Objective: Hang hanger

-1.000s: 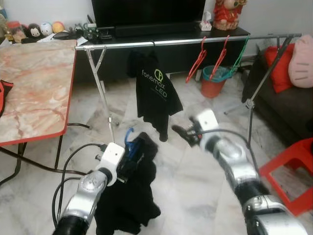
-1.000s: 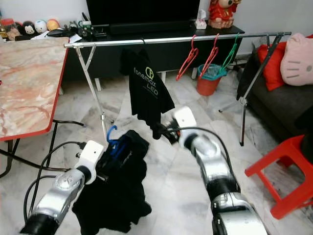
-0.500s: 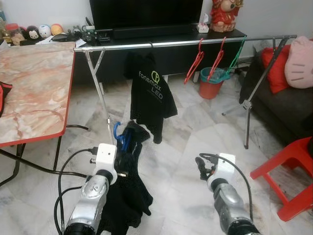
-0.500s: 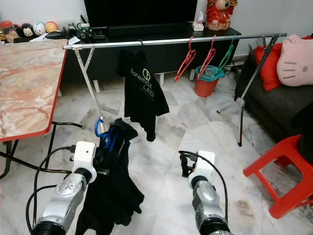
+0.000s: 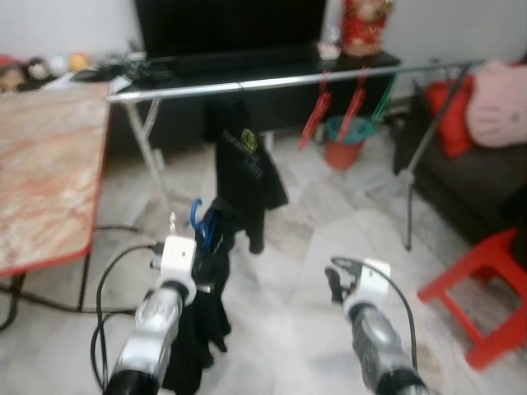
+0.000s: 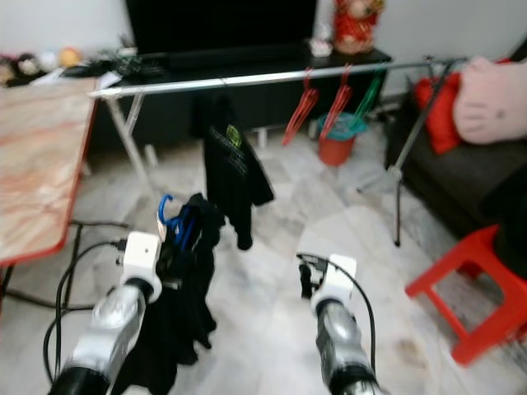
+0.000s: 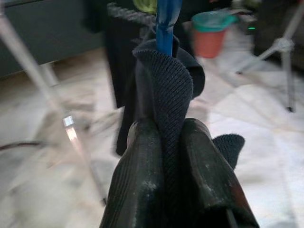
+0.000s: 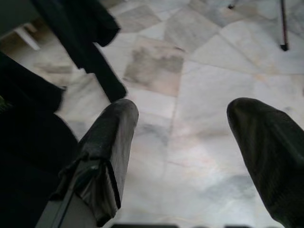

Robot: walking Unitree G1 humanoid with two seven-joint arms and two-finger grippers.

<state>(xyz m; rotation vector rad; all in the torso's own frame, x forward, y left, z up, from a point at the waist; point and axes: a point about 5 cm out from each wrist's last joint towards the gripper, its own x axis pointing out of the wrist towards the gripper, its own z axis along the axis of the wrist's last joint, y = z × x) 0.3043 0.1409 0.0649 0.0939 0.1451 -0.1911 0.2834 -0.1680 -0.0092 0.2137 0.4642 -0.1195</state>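
Between the left gripper (image 7: 166,142) fingers, clamped tight, a fold of black ribbed garment (image 7: 164,90) on a blue hanger (image 5: 200,222); hook (image 7: 166,21) pokes up out of the collar, free, so it can go over the rail. Gripper holds the fabric just under the hook, probably to keep the hook upright and clear; rest of the garment (image 6: 177,321) hangs limp below the wrist toward the marble floor (image 5: 288,247). Right gripper (image 8: 190,142) empty, fingers spread wide, low over the floor, well apart from the load, looks parked out of the way. Ahead: silver drying rack rail (image 5: 272,82), running across the front of the black TV console (image 5: 247,62). Black printed T-shirt (image 5: 243,169) already hung near the rail's left end, red hangers (image 5: 317,111) and a green hanger (image 5: 380,99) empty toward the right. Hanger sits below the rail, near the hung shirt, not yet on. Next likely lift and reach forward to a bare stretch of rail. Head views blurred, fine detail lost
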